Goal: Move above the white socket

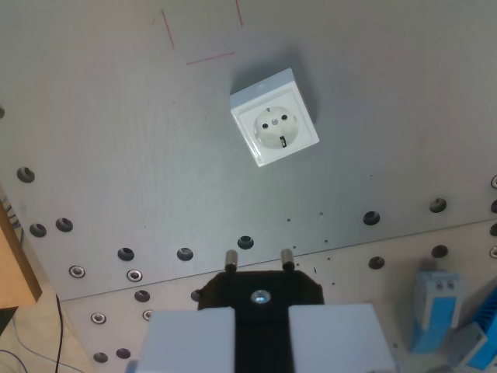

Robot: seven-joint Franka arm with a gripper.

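The white socket point(274, 118) is a square wall outlet with a round recess and two pin holes. It lies rotated on the grey metal plate point(116, 140), in the upper middle of the wrist view. My gripper point(261, 315) is at the bottom edge, below the socket and apart from it. Its two pale fingers point(190, 338) are shut on a black plug point(260, 294). The plug's two metal pins point(231, 259) point toward the socket.
Red marker lines point(210, 57) cross the plate above the socket. A row of bolt holes point(185, 253) runs along the plate's near edge. A wooden block point(15, 256) stands at the wrist view's left. Blue and white parts point(439, 307) sit at the lower right.
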